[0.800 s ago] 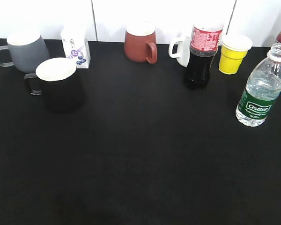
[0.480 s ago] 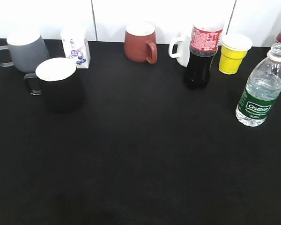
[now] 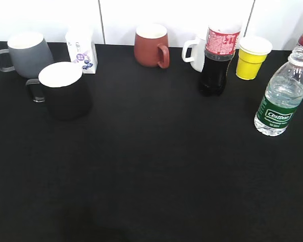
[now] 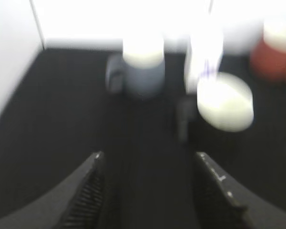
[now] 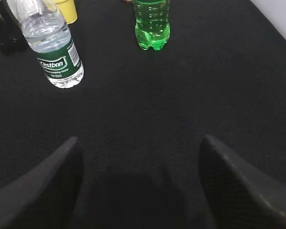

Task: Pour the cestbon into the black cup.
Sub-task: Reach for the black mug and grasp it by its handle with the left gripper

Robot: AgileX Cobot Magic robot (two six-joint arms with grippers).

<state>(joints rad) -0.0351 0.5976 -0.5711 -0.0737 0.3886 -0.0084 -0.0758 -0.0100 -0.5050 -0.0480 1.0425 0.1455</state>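
Observation:
The cestbon [image 3: 282, 96] stands upright and uncapped at the right of the black table; in the right wrist view [image 5: 51, 45] it is at the upper left, ahead and left of my open, empty right gripper [image 5: 140, 143]. The black cup [image 3: 64, 91] stands at the left, handle to the left. The blurred left wrist view shows the black cup [image 4: 225, 102] ahead and to the right of my open, empty left gripper [image 4: 148, 157]. Neither gripper shows in the exterior view.
Along the back stand a grey mug [image 3: 25, 54], a small white carton [image 3: 81, 50], a reddish-brown mug [image 3: 151, 45], a white mug [image 3: 194, 53], a cola bottle [image 3: 218, 58] and a yellow cup [image 3: 252, 57]. A green bottle [image 5: 152, 24] stands right of the cestbon.
None on the table. A faint shadow has appeared at the bottom edge of the exterior view.

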